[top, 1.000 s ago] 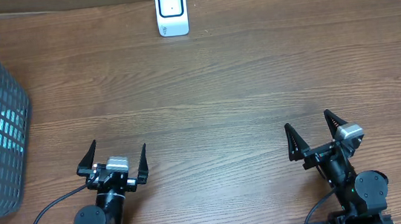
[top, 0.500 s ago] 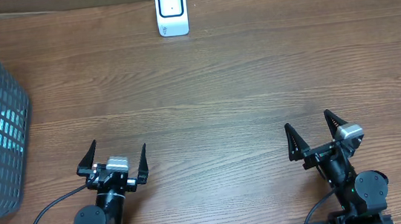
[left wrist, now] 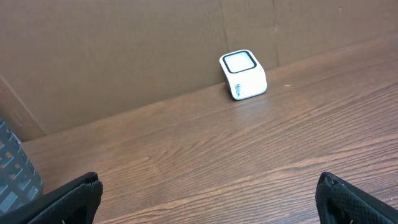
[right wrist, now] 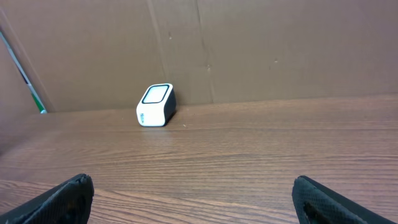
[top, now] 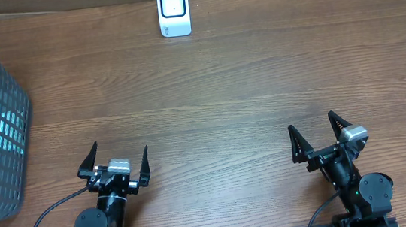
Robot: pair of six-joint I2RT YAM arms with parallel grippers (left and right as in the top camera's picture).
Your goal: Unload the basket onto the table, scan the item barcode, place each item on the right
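The brown wood-grain table (top: 260, 85) looks smooth, with a soft satin sheen. At its far edge the small white plastic scanner box (top: 174, 11) is glossy, its dark window shinier. On the left, the grey plastic mesh basket (top: 14, 111) is matt. The brown cardboard wall (left wrist: 124, 50) is dull, papery. The left tool (top: 119, 146) and the right tool (top: 310, 120) look matt black.
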